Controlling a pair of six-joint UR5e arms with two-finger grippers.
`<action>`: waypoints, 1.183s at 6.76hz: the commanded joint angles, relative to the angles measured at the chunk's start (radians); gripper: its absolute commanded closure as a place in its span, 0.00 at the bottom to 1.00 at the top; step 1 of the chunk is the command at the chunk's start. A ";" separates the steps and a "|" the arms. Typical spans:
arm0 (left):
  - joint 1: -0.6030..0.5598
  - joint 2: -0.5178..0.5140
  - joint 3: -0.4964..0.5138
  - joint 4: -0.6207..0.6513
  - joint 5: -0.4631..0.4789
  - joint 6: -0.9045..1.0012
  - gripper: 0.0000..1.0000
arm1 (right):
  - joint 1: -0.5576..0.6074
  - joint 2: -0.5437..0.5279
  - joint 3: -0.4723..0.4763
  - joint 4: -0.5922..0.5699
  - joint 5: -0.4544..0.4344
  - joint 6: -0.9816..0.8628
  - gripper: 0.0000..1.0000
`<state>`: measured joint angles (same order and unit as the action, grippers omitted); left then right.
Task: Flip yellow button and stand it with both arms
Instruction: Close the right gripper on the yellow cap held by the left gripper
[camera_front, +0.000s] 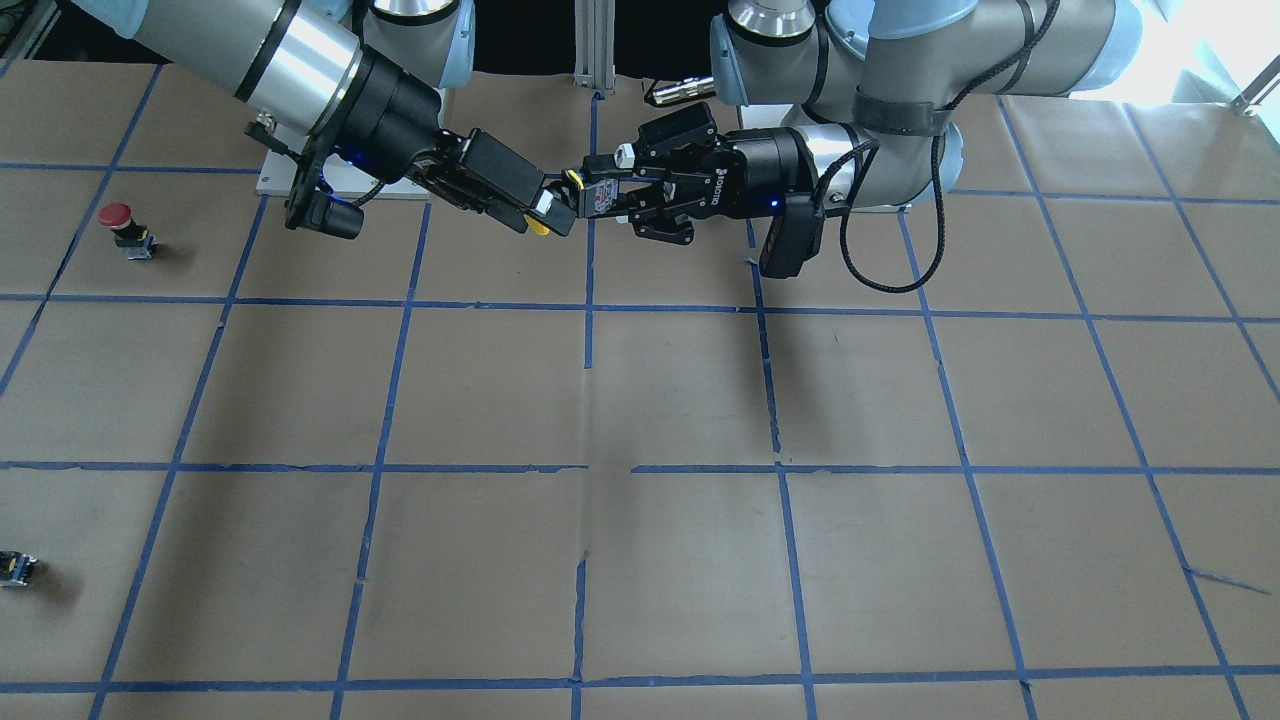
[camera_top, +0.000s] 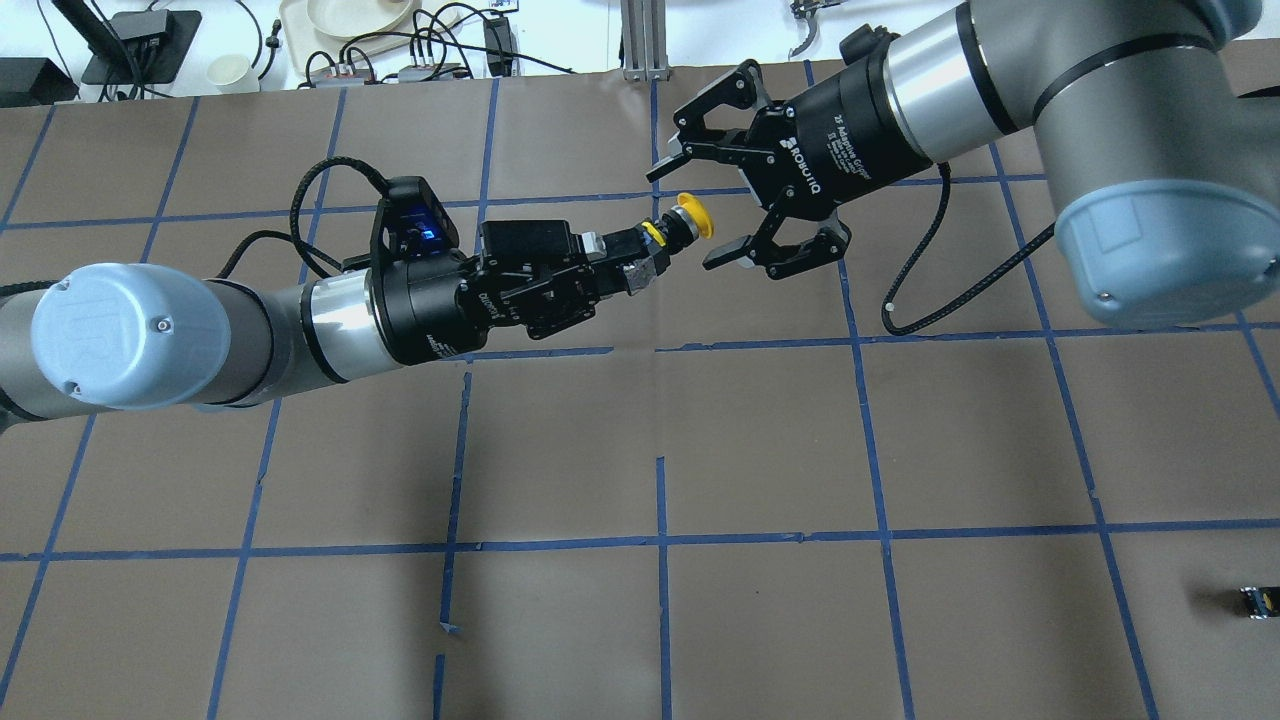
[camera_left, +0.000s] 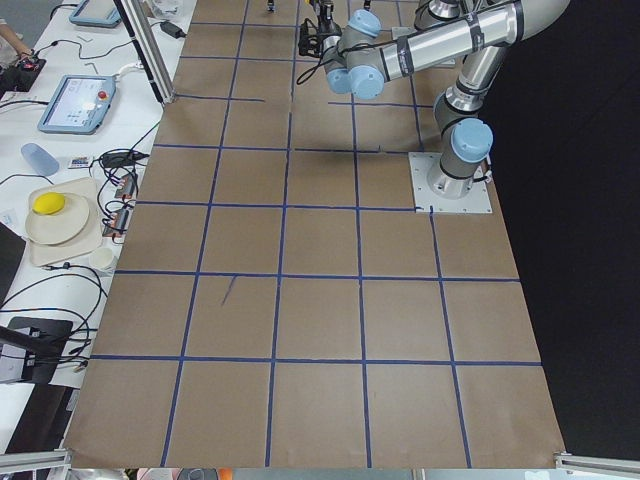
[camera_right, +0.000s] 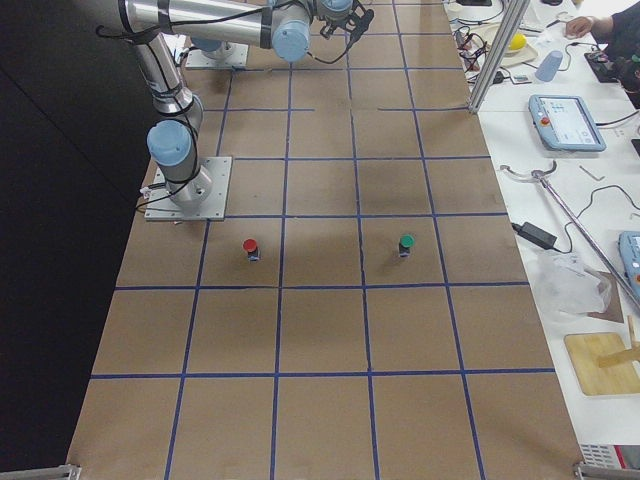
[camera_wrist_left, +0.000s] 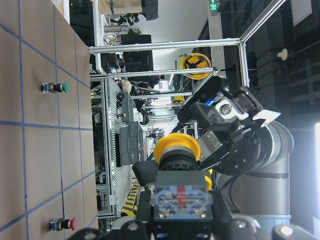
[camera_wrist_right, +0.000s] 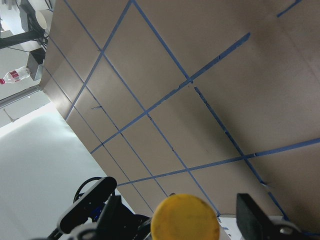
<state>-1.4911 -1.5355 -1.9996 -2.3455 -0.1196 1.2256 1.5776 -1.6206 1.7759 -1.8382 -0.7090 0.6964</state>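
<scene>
yellow button (camera_top: 682, 224) is off the tabletop (camera_top: 760, 440), mid-air, with the left tool (camera_top: 640, 258) clamped on its boxy body and the cap pointing at the right tool (camera_top: 684, 219). right tool is spread wide, cap between its fingers, no contact visible. looks like mid-handover: regrasp, flip and standing it upright all remain.

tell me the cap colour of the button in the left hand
Yellow; the button in the left hand shows it best in the right wrist view.
</scene>
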 joint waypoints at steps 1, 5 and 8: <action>0.000 0.000 -0.001 0.002 0.000 0.002 0.82 | -0.007 -0.021 -0.022 0.039 0.002 0.000 0.19; 0.000 0.000 0.001 0.000 0.000 0.002 0.82 | -0.002 -0.018 -0.016 0.047 0.000 0.002 0.25; 0.002 0.009 0.004 0.000 0.000 -0.001 0.82 | -0.002 -0.002 -0.016 0.045 -0.001 0.002 0.45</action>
<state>-1.4907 -1.5325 -1.9991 -2.3455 -0.1196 1.2265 1.5749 -1.6293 1.7594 -1.7938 -0.7090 0.6979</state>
